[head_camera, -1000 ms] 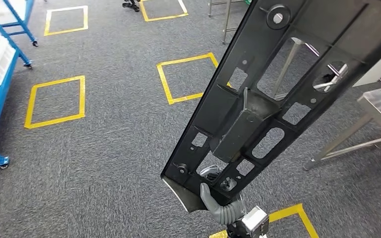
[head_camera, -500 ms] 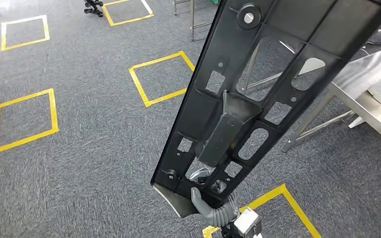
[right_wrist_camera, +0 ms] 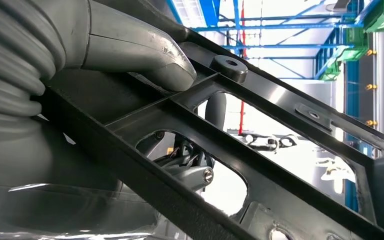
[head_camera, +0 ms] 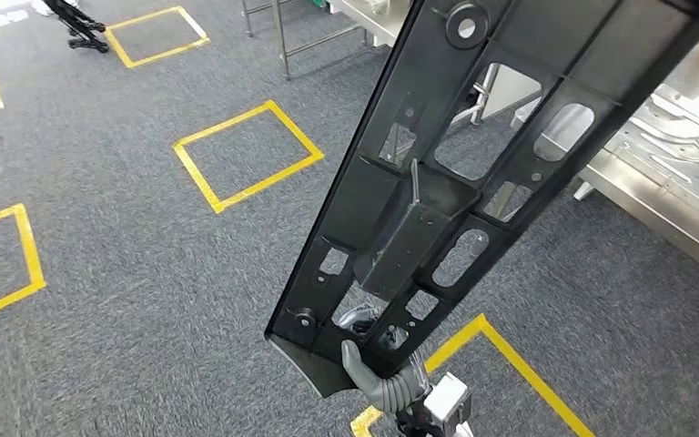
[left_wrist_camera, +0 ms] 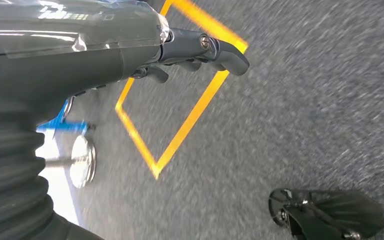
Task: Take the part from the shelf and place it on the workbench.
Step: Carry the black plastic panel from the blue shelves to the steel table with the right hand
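From the head view the whole floor has swung left across the last second, so the robot is turning, and the steel workbench [head_camera: 664,196] now fills the right side, much nearer. The long black part [head_camera: 473,173] rides tilted up and away, gripped at its lower end by the right hand [head_camera: 373,364]. Right wrist view: thumb clamped over a rib, fingers wrapped underneath. Left wrist view: the left hand [left_wrist_camera: 180,50] hangs over carpet, fingers curled, holding nothing. Placing should come soon.
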{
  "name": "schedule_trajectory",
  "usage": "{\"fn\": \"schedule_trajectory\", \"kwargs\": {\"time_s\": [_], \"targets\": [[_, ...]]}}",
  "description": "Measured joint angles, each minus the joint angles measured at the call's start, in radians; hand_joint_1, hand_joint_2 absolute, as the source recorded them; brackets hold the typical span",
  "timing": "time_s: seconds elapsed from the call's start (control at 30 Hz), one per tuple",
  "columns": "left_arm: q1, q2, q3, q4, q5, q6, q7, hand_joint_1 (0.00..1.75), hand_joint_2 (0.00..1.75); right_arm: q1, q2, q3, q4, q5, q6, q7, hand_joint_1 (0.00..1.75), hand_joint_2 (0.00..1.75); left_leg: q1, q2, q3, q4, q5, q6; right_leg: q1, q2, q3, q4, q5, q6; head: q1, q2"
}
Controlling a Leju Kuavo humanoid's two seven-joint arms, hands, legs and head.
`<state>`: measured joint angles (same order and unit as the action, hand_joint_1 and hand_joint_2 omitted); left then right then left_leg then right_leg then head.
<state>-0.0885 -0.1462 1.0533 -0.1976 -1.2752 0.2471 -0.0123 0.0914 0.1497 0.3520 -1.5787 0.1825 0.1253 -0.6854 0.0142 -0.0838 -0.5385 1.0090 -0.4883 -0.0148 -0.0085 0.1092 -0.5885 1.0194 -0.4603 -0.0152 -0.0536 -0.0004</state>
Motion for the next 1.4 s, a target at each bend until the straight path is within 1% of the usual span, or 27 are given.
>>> {"fn": "schedule_trajectory", "kwargs": {"time_s": [0.07, 0.13, 0.2, 0.27, 0.3, 0.33, 0.37, 0.43, 0.5, 0.57, 0.63, 0.7, 0.77, 0.8, 0.83, 0.87, 0.9, 0.93, 0.97, 1.03, 1.1, 1.17, 1.23, 1.3, 1.33, 1.37, 1.4], "targets": [[-0.002, -0.001, 0.002, 0.0, 0.003, 0.0, 0.011, 0.0, 1.75, -0.003, 0.0, 0.002, 0.006, 0.0, 0.005, -0.001, 1.75, 1.75, 0.0, 0.012, 0.003, -0.008, 0.002, 0.008, -0.002, 0.02, -0.007, -0.003, 0.006, 0.015, 0.0, 0.0], [-0.003, -0.002, 0.003, 0.0, 0.006, 0.0, 0.018, 0.0, 1.75, -0.006, 0.0, 0.002, 0.012, -0.001, 0.009, -0.001, 1.75, 1.75, 0.003, 0.037, 0.005, -0.019, 0.01, 0.022, 0.002, -0.012, -0.019, 0.017, -0.009, 0.025, 0.0, 0.0], [-0.002, -0.004, 0.008, 0.0, 0.008, 0.0, 0.021, 0.0, 1.75, -0.015, 0.0, 0.004, 0.02, -0.001, 0.012, -0.001, 1.75, 1.75, 0.002, 0.066, 0.007, -0.027, 0.015, 0.033, 0.004, -0.074, -0.064, 0.111, -0.065, 0.03, 0.0, 0.0], [0.0, -0.004, 0.014, 0.0, 0.009, 0.001, 0.021, 0.0, 1.75, -0.022, -0.001, 0.006, 0.03, -0.002, 0.013, -0.001, 1.75, 1.75, -0.002, 0.094, 0.006, -0.027, 0.014, 0.036, 0.0, -0.097, -0.127, 0.242, -0.12, 0.035, 0.0, 0.0], [0.001, -0.004, 0.016, 0.0, 0.009, 0.001, 0.021, 0.0, 1.75, -0.022, -0.001, 0.006, 0.035, -0.003, 0.013, -0.001, 1.75, 1.75, -0.003, 0.108, 0.006, -0.026, 0.013, 0.037, -0.002, -0.1, -0.143, 0.276, -0.126, 0.037, 0.0, 0.0], [0.001, -0.004, 0.018, 0.0, 0.009, 0.001, 0.019, 0.0, 1.75, -0.022, -0.001, 0.006, 0.039, -0.004, 0.014, -0.001, 1.75, 1.75, -0.003, 0.121, 0.006, -0.025, 0.011, 0.036, -0.004, -0.103, -0.14, 0.272, -0.112, 0.039, 0.0, 0.0], [0.001, -0.005, 0.019, 0.0, 0.009, 0.001, 0.017, 0.0, 1.75, -0.022, -0.002, 0.006, 0.043, -0.004, 0.013, -0.001, 1.75, 1.75, -0.003, 0.133, 0.007, -0.023, 0.009, 0.034, -0.004, -0.11, -0.114, 0.225, -0.082, 0.039, 0.0, 0.0], [0.0, -0.007, 0.019, 0.0, 0.007, 0.001, 0.009, 0.0, 1.75, -0.023, -0.002, 0.006, 0.046, -0.007, 0.009, -0.003, 1.75, 1.75, -0.006, 0.151, 0.012, -0.02, 0.003, 0.028, 0.0, -0.146, -0.033, 0.078, -0.024, 0.033, 0.0, 0.0], [0.0, -0.009, 0.019, 0.0, 0.004, 0.001, 0.0, 0.0, 1.75, -0.024, -0.002, 0.006, 0.046, -0.009, 0.003, -0.005, 1.75, 1.75, -0.011, 0.166, 0.016, -0.018, -0.003, 0.018, 0.007, -0.171, 0.009, -0.003, -0.006, 0.024, 0.0, 0.0], [-0.002, -0.01, 0.019, 0.0, 0.002, 0.001, -0.004, 0.0, 1.75, -0.022, -0.003, 0.006, 0.045, -0.011, -0.002, -0.007, 1.75, 1.75, -0.012, 0.182, 0.022, -0.019, -0.006, 0.008, 0.011, -0.156, 0.009, -0.011, -0.006, 0.014, 0.0, 0.0], [-0.003, -0.01, 0.019, 0.0, 0.001, 0.001, -0.006, 0.0, 1.75, -0.02, -0.004, 0.006, 0.045, -0.013, -0.005, -0.007, 1.75, 1.75, -0.008, 0.169, 0.021, -0.004, -0.022, -0.003, 0.005, -0.136, 0.012, -0.018, -0.001, 0.004, 0.0, 0.0], [-0.002, -0.01, 0.019, 0.0, 0.001, 0.0, -0.009, 0.0, 1.75, -0.021, -0.004, 0.008, 0.045, -0.015, -0.006, -0.007, 1.75, 1.75, -0.003, 0.123, -0.017, 0.086, -0.077, -0.012, -0.001, -0.116, 0.014, -0.024, 0.004, -0.005, 0.0, 0.0], [0.001, -0.01, 0.019, 0.0, 0.0, -0.002, -0.01, 0.0, 1.75, -0.021, -0.004, 0.01, 0.047, -0.016, -0.007, -0.007, 1.75, 1.75, -0.002, 0.096, -0.085, 0.227, -0.139, -0.018, -0.001, -0.094, 0.013, -0.023, 0.005, -0.008, 0.0, 0.0], [0.003, -0.009, 0.019, 0.0, 0.0, -0.004, -0.01, 0.0, 1.75, -0.02, -0.004, 0.011, 0.049, -0.015, -0.007, -0.007, 1.75, 1.75, -0.002, 0.093, -0.109, 0.274, -0.149, -0.019, 0.0, -0.081, 0.013, -0.023, 0.005, -0.009, 0.0, 0.0], [0.005, -0.009, 0.019, 0.0, -0.001, -0.005, -0.008, 0.0, 1.75, -0.019, -0.004, 0.012, 0.052, -0.015, -0.008, -0.007, 1.75, 1.75, -0.002, 0.092, -0.115, 0.28, -0.137, -0.019, -0.001, -0.068, 0.014, -0.022, 0.005, -0.008, 0.0, 0.0], [0.006, -0.008, 0.019, 0.0, -0.001, -0.007, -0.006, 0.0, 1.75, -0.019, -0.004, 0.013, 0.054, -0.015, -0.009, -0.007, 1.75, 1.75, -0.001, 0.089, -0.102, 0.243, -0.105, -0.019, -0.001, -0.054, 0.015, -0.02, 0.005, -0.007, 0.0, 0.0], [0.006, -0.008, 0.019, 0.0, -0.002, -0.008, -0.004, 0.0, 1.75, -0.018, -0.004, 0.014, 0.055, -0.014, -0.01, -0.008, 1.75, 1.75, 0.001, 0.076, -0.074, 0.174, -0.062, -0.018, -0.002, -0.041, 0.015, -0.017, 0.004, -0.005, 0.0, 0.0], [0.007, -0.007, 0.019, 0.0, -0.002, -0.01, -0.001, 0.0, 1.75, -0.019, -0.004, 0.016, 0.056, -0.014, -0.011, -0.008, 1.75, 1.75, 0.004, 0.05, -0.044, 0.102, -0.03, -0.016, -0.002, -0.029, 0.014, -0.014, 0.003, -0.001, 0.0, 0.0], [0.007, -0.007, 0.019, 0.0, -0.001, -0.01, 0.001, 0.0, 1.75, -0.019, -0.004, 0.018, 0.057, -0.014, -0.012, -0.009, 1.75, 1.75, 0.006, 0.027, -0.021, 0.044, -0.007, -0.012, -0.001, -0.017, 0.011, -0.01, 0.002, 0.004, 0.0, 0.0], [0.007, -0.007, 0.019, 0.0, 0.001, -0.009, 0.003, 0.0, 1.75, -0.021, -0.004, 0.024, 0.059, -0.014, -0.012, -0.01, 1.75, 1.75, 0.005, 0.003, -0.007, 0.005, -0.001, -0.002, -0.001, 0.002, 0.001, -0.006, 0.006, 0.018, 0.0, 0.0], [0.004, -0.007, 0.019, 0.0, 0.006, -0.004, 0.003, 0.0, 1.75, -0.022, -0.004, 0.028, 0.061, -0.015, -0.01, -0.01, 1.75, 1.75, 0.004, 0.025, -0.007, 0.001, 0.006, 0.013, -0.004, 0.012, -0.006, -0.006, 0.009, 0.031, 0.0, 0.0], [0.003, -0.009, 0.02, 0.0, 0.01, 0.001, 0.002, 0.0, 1.75, -0.029, -0.004, 0.031, 0.064, -0.018, -0.006, -0.01, 1.75, 1.75, 0.006, 0.049, -0.008, -0.006, 0.013, 0.03, -0.002, -0.028, -0.025, 0.03, -0.015, 0.039, 0.0, 0.0], [0.004, -0.011, 0.02, 0.0, 0.012, 0.005, 0.001, 0.0, 1.75, -0.04, -0.004, 0.037, 0.07, -0.023, -0.002, -0.009, 1.75, 1.75, 0.002, 0.076, -0.01, -0.009, 0.015, 0.039, 0.0, -0.083, -0.08, 0.145, -0.08, 0.044, 0.0, 0.0], [0.006, -0.012, 0.02, 0.0, 0.012, 0.006, 0.002, 0.0, 1.75, -0.047, -0.005, 0.039, 0.077, -0.027, -0.001, -0.007, 1.75, 1.75, -0.002, 0.105, -0.013, -0.008, 0.014, 0.041, -0.002, -0.101, -0.136, 0.267, -0.128, 0.047, 0.0, 0.0], [0.006, -0.012, 0.02, 0.0, 0.012, 0.006, 0.003, 0.0, 1.75, -0.048, -0.006, 0.039, 0.081, -0.03, -0.001, -0.007, 1.75, 1.75, -0.004, 0.119, -0.013, -0.008, 0.014, 0.042, -0.002, -0.104, -0.141, 0.283, -0.126, 0.047, 0.0, 0.0], [0.005, -0.013, 0.02, 0.0, 0.011, 0.006, 0.003, 0.0, 1.75, -0.048, -0.008, 0.039, 0.084, -0.032, -0.002, -0.007, 1.75, 1.75, -0.006, 0.131, -0.013, -0.008, 0.014, 0.042, -0.002, -0.107, -0.123, 0.257, -0.106, 0.045, 0.0, 0.0], [0.003, -0.014, 0.021, 0.0, 0.009, 0.006, 0.002, 0.0, 1.75, -0.049, -0.009, 0.039, 0.086, -0.035, -0.005, -0.007, 1.75, 1.75, -0.007, 0.142, -0.011, -0.008, 0.013, 0.041, -0.001, -0.116, -0.086, 0.194, -0.074, 0.041, 0.0, 0.0]]}}
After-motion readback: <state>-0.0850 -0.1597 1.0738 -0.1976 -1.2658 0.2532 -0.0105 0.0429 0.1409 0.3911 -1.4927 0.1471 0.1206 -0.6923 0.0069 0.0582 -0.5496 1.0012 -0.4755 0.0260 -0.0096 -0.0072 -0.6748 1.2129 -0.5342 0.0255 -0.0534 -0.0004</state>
